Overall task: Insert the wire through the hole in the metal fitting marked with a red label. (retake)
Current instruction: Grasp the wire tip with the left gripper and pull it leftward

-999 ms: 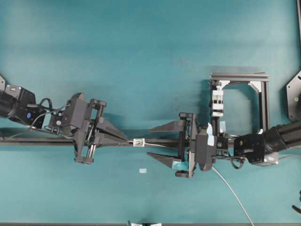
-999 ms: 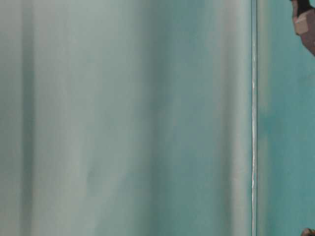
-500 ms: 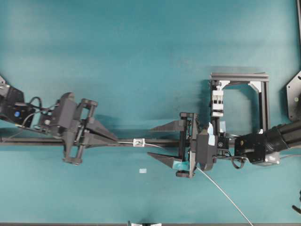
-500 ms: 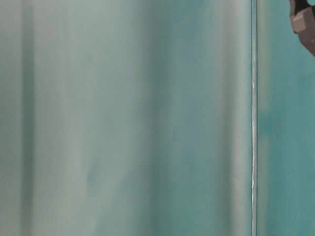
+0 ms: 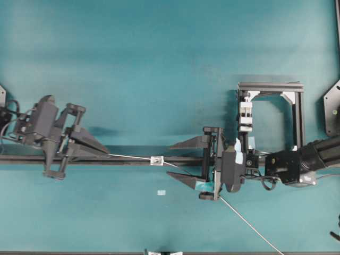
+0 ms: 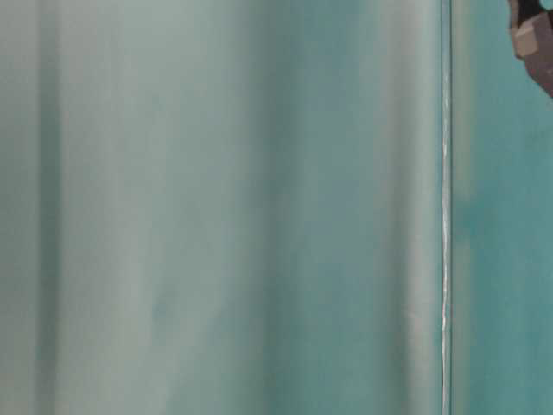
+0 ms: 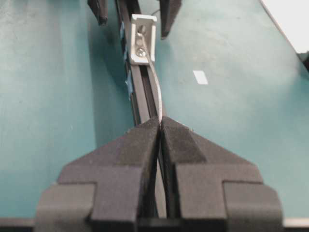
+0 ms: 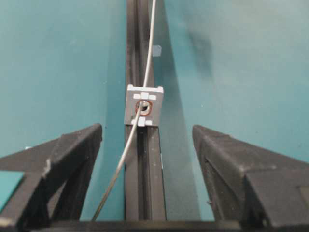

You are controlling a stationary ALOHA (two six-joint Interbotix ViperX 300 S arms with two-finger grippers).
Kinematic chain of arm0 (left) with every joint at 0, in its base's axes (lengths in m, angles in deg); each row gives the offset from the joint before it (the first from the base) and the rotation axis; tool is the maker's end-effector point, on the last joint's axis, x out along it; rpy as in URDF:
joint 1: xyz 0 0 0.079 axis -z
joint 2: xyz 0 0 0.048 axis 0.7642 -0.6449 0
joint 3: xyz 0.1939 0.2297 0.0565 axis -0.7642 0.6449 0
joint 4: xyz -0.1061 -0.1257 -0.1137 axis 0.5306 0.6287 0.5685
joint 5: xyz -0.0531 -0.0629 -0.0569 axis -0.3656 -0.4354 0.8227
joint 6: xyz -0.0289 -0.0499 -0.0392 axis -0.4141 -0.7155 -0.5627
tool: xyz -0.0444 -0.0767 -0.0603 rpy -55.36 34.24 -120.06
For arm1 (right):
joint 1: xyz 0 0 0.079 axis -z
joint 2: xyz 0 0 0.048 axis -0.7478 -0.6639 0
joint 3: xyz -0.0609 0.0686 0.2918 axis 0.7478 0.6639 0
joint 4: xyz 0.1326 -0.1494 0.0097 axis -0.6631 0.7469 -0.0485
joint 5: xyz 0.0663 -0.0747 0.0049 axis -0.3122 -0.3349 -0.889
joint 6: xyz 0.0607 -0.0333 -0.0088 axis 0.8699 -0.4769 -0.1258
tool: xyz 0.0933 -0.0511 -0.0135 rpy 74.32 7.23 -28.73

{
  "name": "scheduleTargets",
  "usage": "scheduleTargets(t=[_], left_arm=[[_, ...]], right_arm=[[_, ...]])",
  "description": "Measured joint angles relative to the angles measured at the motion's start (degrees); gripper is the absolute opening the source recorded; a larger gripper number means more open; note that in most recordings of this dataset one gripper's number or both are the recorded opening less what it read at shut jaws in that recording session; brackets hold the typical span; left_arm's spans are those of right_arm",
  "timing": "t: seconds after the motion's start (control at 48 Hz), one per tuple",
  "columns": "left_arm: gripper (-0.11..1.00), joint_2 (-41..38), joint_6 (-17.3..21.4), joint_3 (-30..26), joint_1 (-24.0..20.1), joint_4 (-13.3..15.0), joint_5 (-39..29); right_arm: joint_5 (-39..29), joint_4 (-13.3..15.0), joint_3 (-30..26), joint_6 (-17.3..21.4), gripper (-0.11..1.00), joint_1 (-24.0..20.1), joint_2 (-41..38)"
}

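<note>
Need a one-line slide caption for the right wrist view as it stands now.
Wire threaded through the hole of the metal fitting on the black rail, framed by the open right gripper.

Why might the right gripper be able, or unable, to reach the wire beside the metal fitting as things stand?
Probably able: the right gripper stands open, the wire runs between its fingers out of the metal fitting, with nothing blocking.

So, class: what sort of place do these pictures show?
Probably a robotics lab test bench: a teal table, two robot arms, a wire threaded through a small metal fitting on a black rail.
</note>
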Motion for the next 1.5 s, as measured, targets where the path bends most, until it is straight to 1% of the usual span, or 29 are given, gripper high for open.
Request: scheduleTargets(t=[0.25,0.5,0.666,0.833,1.312,1.416,1.478,1.499], left_arm=[[-0.1,7.65,0.0,3.16,1.49,0.0,-7.03],[-0.1,15.03,0.0,7.91,1.58,-0.26,-9.14],[-0.1,18.72,0.0,8.96,1.67,-0.35,-12.66],[-0.1,19.34,0.0,8.7,1.76,-0.35,-15.82],[-0.1,19.07,-0.44,6.42,1.76,-0.26,-17.23],[-0.05,18.54,-0.53,5.89,1.76,-0.18,-17.4],[0.02,18.19,-0.53,5.62,1.76,-0.18,-17.4],[0.06,18.02,-0.62,5.54,1.76,-0.18,-17.4]], right_arm=[[0.0,0.0,0.0,0.0,0.83,0.0,0.0],[0.0,0.0,0.09,0.0,0.83,0.0,0.0],[0.0,0.0,0.0,0.0,0.83,-0.09,0.0],[0.09,0.0,0.0,0.0,0.83,0.0,0.0],[0.09,0.0,0.0,0.0,0.83,0.0,0.0],[0.0,0.0,0.0,-0.18,0.83,0.0,0.0],[0.0,0.0,0.0,-0.18,0.83,0.0,0.0],[0.0,0.0,0.0,-0.18,0.83,0.0,0.0]])
